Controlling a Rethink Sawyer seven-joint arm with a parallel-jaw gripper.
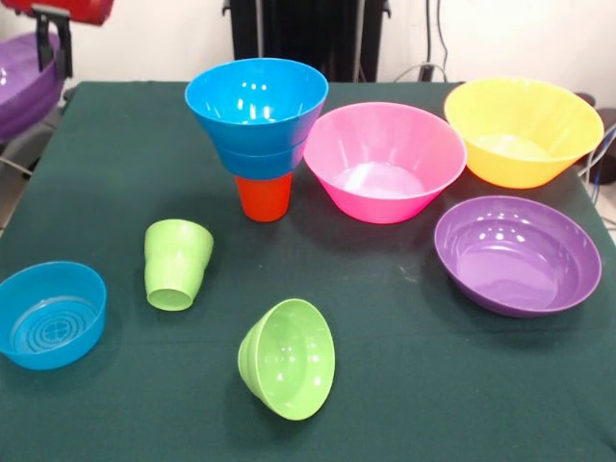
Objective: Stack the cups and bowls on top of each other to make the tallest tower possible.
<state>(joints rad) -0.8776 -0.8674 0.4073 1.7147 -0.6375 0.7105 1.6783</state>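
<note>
Sitting at the far left edge, half cut off, a purple bowl [21, 82] hangs above the desk [404, 385], held under a red and black part of the arm [58, 19]; the fingers themselves are closed, pinching the bowl's rim. Lower left, a blue bowl [50, 315] stands upright. Beside it a ridged lime green cup [176, 263] lies tilted, base toward the camera. Behind it rises the tower [257, 135]: an orange cup [263, 195] upright, with blue bowls nested on top, widening upward. Near the front a small lime green bowl [288, 358] rests on its side. Just right of the tower stands a pink bowl [384, 161], then a yellow-orange bowl [522, 131], with another purple bowl [517, 254] in front of it.
</note>
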